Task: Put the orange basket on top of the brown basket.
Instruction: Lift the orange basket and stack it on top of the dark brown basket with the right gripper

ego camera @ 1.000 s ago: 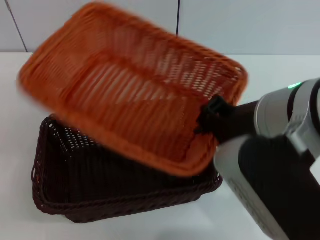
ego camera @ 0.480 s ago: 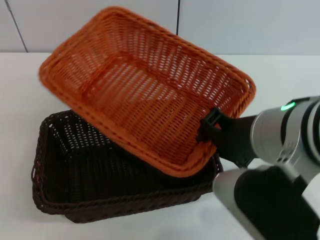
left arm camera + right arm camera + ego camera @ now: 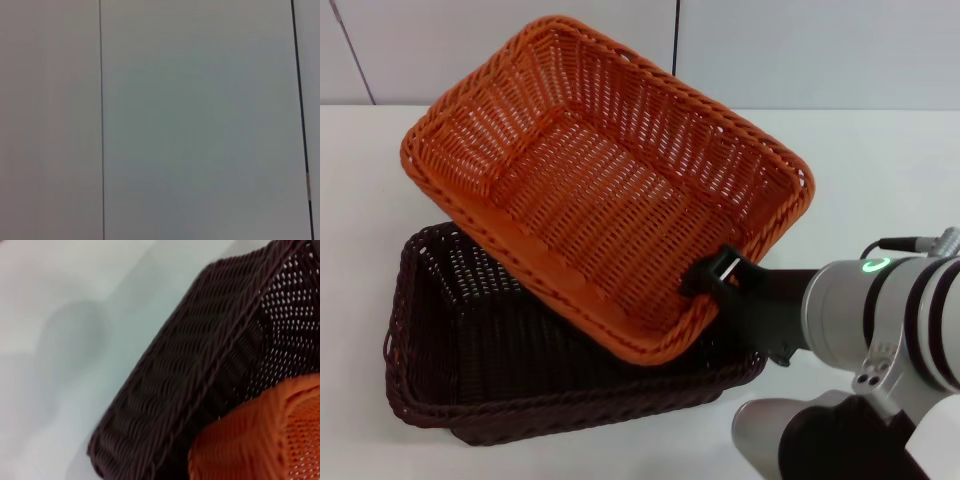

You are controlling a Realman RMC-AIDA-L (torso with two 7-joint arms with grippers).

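The orange basket [image 3: 610, 190] hangs tilted over the brown basket [image 3: 480, 350], its near right corner low inside the brown one and its far side raised. My right gripper [image 3: 712, 278] is shut on the orange basket's near right rim. In the right wrist view the brown basket's corner [image 3: 200, 375] fills the middle, with the orange basket's underside [image 3: 260, 440] close against it. The left gripper is out of view; its wrist view shows only a plain wall.
The brown basket stands on a white table [image 3: 880, 170] in front of a pale panelled wall [image 3: 800, 50]. My right arm [image 3: 880, 330] reaches in from the near right.
The orange basket has come down and a little toward me over the brown basket, and its swinging has stopped. My right gripper has moved lower and left, still holding the rim.
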